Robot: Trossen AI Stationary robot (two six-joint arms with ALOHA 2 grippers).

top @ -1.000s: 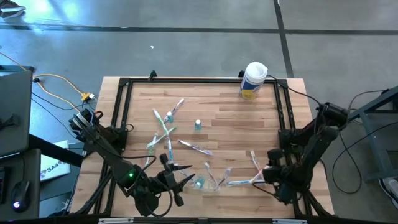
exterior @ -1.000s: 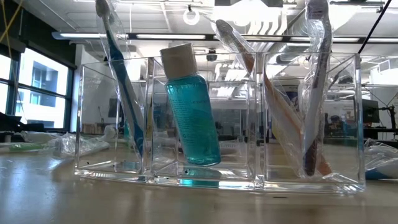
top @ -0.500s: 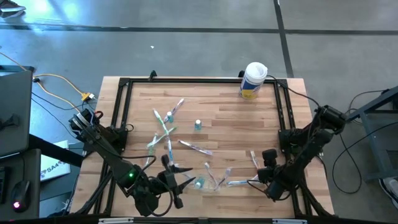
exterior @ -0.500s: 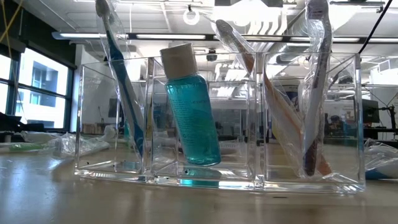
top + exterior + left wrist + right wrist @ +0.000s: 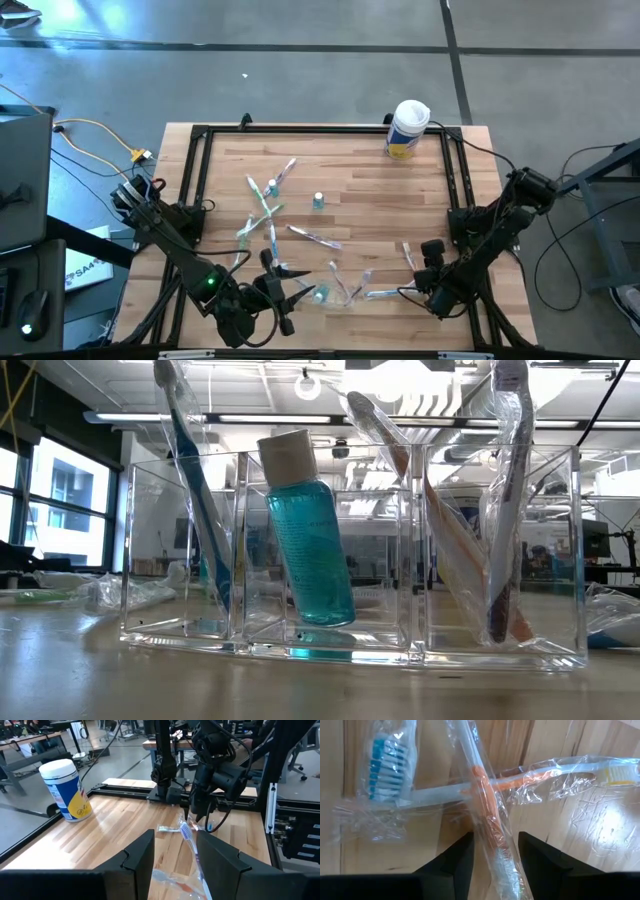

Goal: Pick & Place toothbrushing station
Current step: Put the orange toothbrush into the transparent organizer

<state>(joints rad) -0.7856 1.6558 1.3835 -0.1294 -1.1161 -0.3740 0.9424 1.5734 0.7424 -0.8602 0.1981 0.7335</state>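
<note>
Right gripper (image 5: 494, 851) low over wrapped orange-handled toothbrush (image 5: 485, 795), jaws parted astride it, not closed. Left gripper (image 5: 172, 857) near clear plastic three-compartment holder (image 5: 350, 550), jaws parted, holding nothing. Remaining toothbrushes scattered mid-table.

- Bright, even light comes from ceiling lamps (image 5: 420, 405) in the low view.
- Glare lies on the toothbrush wrappers (image 5: 555, 785) and the wooden table (image 5: 107, 832).
- The near fingers (image 5: 137, 865) look sharp.

Wooden table (image 5: 360, 170): scattered toothbrushes (image 5: 262, 205), clear holder (image 5: 350, 550), canister (image 5: 407, 128).
</note>
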